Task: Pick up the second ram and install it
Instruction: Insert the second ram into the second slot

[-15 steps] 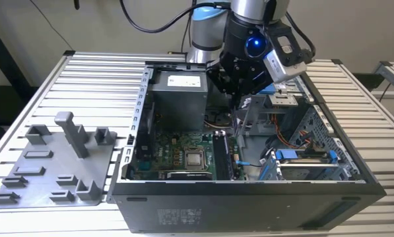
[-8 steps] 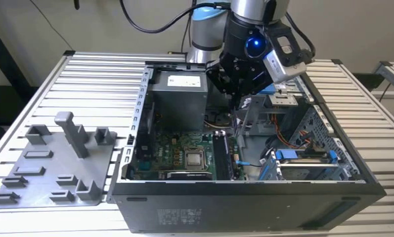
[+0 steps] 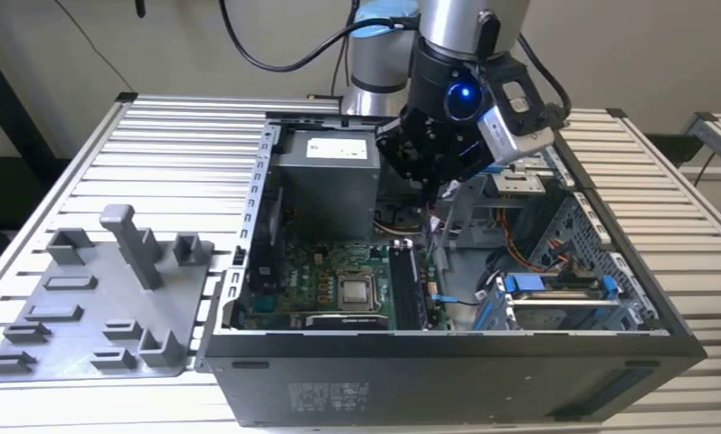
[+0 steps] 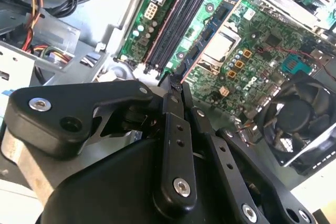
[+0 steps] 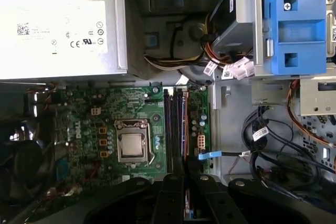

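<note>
Slatted bench, open computer case: gripper pinches the second ram above memory slots; seating needs alignment.

Arm reaching down from above the computer case, wrist bent over its open interior, gripper hanging inside with fingers closed together, pointing at the motherboard.

an open computer case sits on the slatted surface, its green motherboard, silver power supply and blue drive bracket exposed, a grey fixture tray beside it.
</note>
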